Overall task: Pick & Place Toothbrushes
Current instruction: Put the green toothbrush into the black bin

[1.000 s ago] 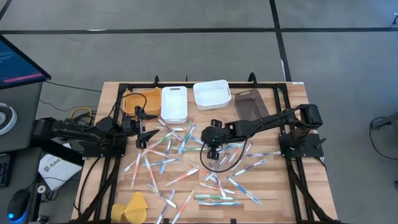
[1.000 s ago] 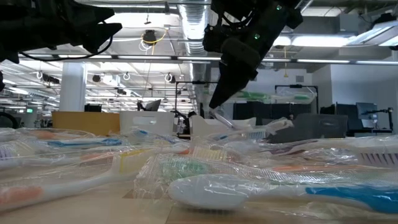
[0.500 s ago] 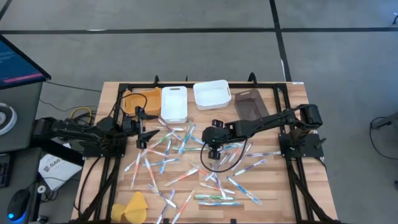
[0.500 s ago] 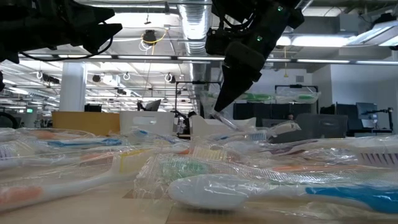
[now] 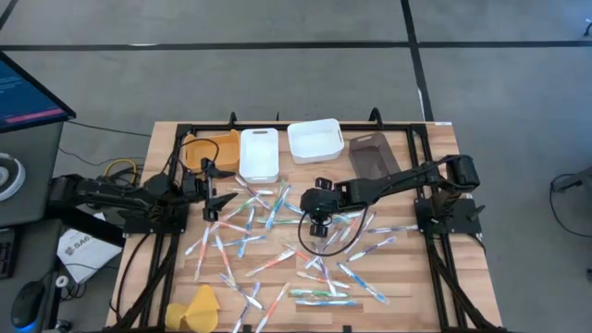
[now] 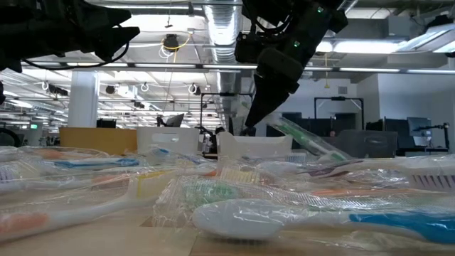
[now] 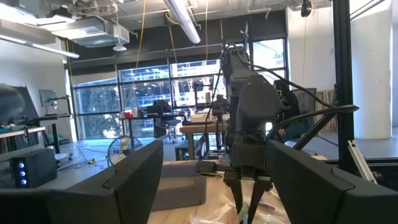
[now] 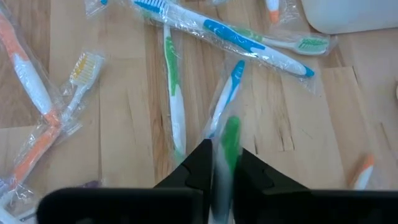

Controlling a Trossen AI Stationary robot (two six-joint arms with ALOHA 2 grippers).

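Wooden slats of the table (image 5: 398,277) carry our work, scattered with toothbrushes (image 5: 277,261) in clear wrappers. Our right gripper (image 8: 222,163) hangs over the middle of the pile, fingers pinched on a green-and-white toothbrush (image 8: 229,140) that angles up off the heap. Just beneath it lie blue and green ones; beyond it stand the white bins (image 5: 314,141). Our left gripper (image 5: 220,197), well apart at the pile's edge, waits with fingers spread and nothing between them.
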